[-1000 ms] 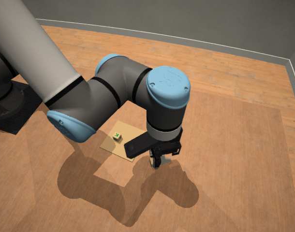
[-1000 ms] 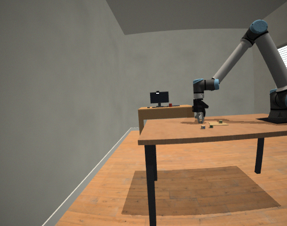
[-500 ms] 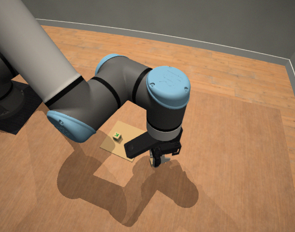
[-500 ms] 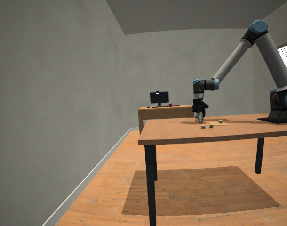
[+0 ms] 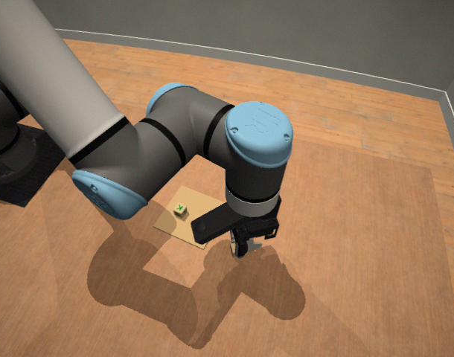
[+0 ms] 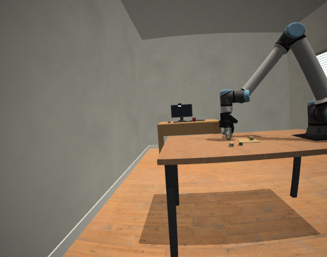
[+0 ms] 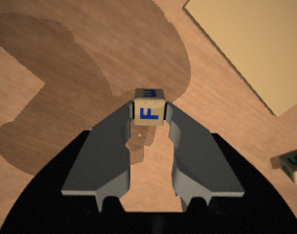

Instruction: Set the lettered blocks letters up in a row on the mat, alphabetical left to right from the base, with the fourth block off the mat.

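On the wooden desk, just off the tan mat, the tool is clamped on the F block; the K block sits on the mat.

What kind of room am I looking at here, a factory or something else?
Probably a bare workroom or lab rather than a factory. One robot arm is mounted on a wooden table with small lettered blocks, its claw closed on the F block. Behind stands a desk with a monitor, plain grey walls and wood flooring.
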Action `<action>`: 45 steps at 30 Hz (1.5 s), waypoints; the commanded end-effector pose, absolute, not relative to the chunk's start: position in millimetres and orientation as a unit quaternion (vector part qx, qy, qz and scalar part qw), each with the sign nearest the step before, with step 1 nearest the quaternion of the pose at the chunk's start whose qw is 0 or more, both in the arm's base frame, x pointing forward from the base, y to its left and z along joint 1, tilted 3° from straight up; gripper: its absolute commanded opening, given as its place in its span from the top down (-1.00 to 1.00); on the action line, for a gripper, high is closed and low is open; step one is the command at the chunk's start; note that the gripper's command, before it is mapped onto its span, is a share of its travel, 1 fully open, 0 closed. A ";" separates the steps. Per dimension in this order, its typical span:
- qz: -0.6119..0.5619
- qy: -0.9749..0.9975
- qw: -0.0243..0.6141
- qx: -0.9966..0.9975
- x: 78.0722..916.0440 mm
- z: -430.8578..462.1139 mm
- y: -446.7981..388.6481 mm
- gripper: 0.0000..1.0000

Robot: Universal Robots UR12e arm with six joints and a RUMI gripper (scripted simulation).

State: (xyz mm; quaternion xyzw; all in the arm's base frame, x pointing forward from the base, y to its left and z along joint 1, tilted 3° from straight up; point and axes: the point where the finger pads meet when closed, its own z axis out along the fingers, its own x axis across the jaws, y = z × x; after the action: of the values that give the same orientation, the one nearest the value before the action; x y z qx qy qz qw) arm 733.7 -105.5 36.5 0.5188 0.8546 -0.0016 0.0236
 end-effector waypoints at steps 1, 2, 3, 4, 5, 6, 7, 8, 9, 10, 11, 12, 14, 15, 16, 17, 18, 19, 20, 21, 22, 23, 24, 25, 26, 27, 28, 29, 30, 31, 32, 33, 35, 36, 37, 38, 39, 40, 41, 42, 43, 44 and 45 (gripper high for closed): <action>-0.001 0.855 0.024 0.519 734.4 37.4 -105.7 0.89; -0.001 0.855 0.024 0.519 734.4 37.4 -105.7 0.89; -0.001 0.855 0.024 0.519 734.4 37.4 -105.7 0.89; -0.001 0.855 0.024 0.519 734.4 37.4 -105.7 0.89; -0.001 0.855 0.024 0.519 734.4 37.4 -105.7 0.89; -0.001 0.855 0.024 0.519 734.4 37.4 -105.7 0.89; -0.001 0.855 0.024 0.519 734.4 37.4 -105.7 0.89; -0.001 0.855 0.024 0.519 734.4 37.4 -105.7 0.89; -0.001 0.855 0.024 0.519 734.4 37.4 -105.7 0.89; -0.001 0.855 0.024 0.519 734.4 37.4 -105.7 0.89; -0.001 0.855 0.024 0.519 734.4 37.4 -105.7 0.89; -0.001 0.855 0.024 0.519 734.4 37.5 -105.7 0.89; -0.001 0.855 0.024 0.519 734.3 38.9 -105.6 0.89; -0.001 0.855 0.024 0.519 734.2 40.7 -105.6 0.89; -0.001 0.855 0.024 0.519 734.1 43.4 -105.5 0.89; -0.001 0.855 0.024 0.519 734.0 47.1 -105.4 0.89; -0.001 0.855 0.024 0.519 733.8 51.7 -105.3 0.89; -0.001 0.855 0.024 0.519 733.6 57.3 -105.1 0.89; -0.001 0.855 0.024 0.519 733.3 63.6 -104.9 0.89; -0.001 0.855 0.024 0.519 733.0 70.6 -104.8 0.89; -0.001 0.855 0.024 0.519 733.0 70.6 -104.8 0.89; -0.001 0.855 0.024 0.519 733.0 70.6 -104.8 0.89; -0.001 0.855 0.024 0.519 732.7 78.2 -104.5 0.89; -0.001 0.855 0.024 0.519 732.4 86.1 -104.3 0.89; -0.001 0.855 0.024 0.519 732.1 94.1 -104.1 0.89; -0.001 0.855 0.024 0.519 731.8 101.8 -103.9 0.89; -0.001 0.855 0.024 0.519 731.5 109.1 -103.7 0.89; -0.001 0.855 0.024 0.519 731.2 115.8 -103.5 0.89; -0.001 0.855 0.024 0.519 731.0 121.7 -103.3 0.89; -0.001 0.855 0.024 0.519 730.8 126.7 -103.2 0.89; -0.001 0.855 0.024 0.519 730.6 130.7 -103.1 0.89; -0.001 0.855 0.024 0.519 730.5 133.7 -103.0 0.89; -0.001 0.855 0.024 0.519 730.4 136.8 -102.9 0.89; -0.001 0.855 0.024 0.519 730.4 137.2 -102.9 0.89; -0.001 0.855 0.024 0.519 730.4 137.3 -102.9 0.89; -0.001 0.855 0.024 0.519 730.4 137.3 -102.9 0.89; -0.001 0.855 0.024 0.519 730.4 137.3 -102.9 0.89; -0.001 0.855 0.024 0.519 730.4 137.3 -102.9 0.89; -0.001 0.855 0.024 0.519 730.4 137.3 -102.9 0.89; -0.001 0.855 0.024 0.519 730.4 137.3 -102.9 0.89; -0.001 0.855 0.024 0.519 730.4 137.3 -102.9 0.89; -0.001 0.855 0.024 0.519 730.4 137.3 -102.9 0.89; -0.001 0.855 0.024 0.519 730.4 137.3 -102.9 0.89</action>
State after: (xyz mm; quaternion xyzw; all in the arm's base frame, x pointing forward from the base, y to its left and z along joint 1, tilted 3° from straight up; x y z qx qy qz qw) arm 729.9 -102.8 134.8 0.5188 0.8546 -0.0016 0.0238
